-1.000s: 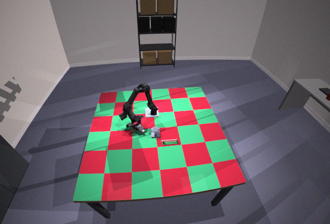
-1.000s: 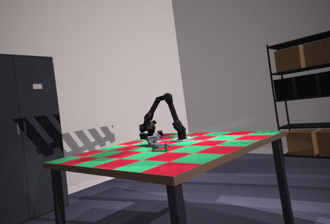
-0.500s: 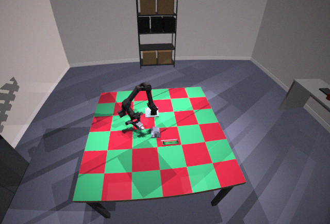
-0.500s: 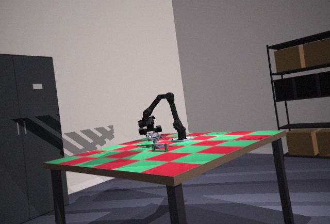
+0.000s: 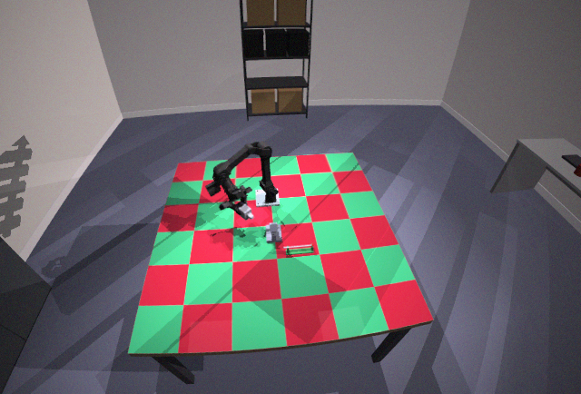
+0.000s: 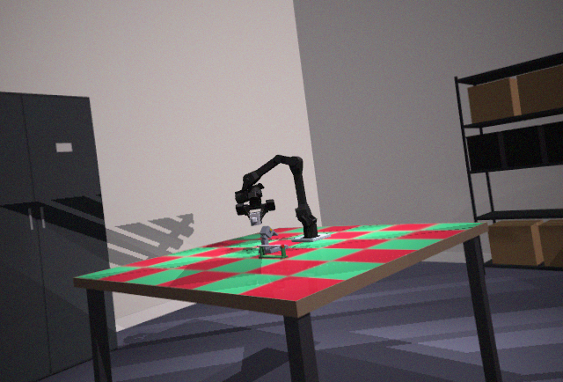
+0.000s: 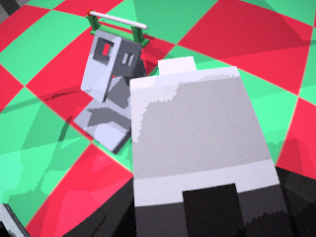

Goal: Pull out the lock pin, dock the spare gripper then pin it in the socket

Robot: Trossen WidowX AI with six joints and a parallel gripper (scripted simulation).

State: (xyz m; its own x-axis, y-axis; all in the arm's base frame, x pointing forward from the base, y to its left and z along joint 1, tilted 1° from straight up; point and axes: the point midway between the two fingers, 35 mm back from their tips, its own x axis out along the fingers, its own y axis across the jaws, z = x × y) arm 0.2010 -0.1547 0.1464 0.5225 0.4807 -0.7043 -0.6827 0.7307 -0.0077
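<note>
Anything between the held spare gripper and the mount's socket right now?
Nothing solid. In the exterior view the pincer, shut on the spare gripper, hangs above the mount with open air between. The pin lies off to the side on its green stand.

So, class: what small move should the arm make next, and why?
Probably carry the spare gripper across to just above the mount, lining it up with the socket. The gripper is shut on it, off the table, and the pin lies apart on its green rest.
</note>
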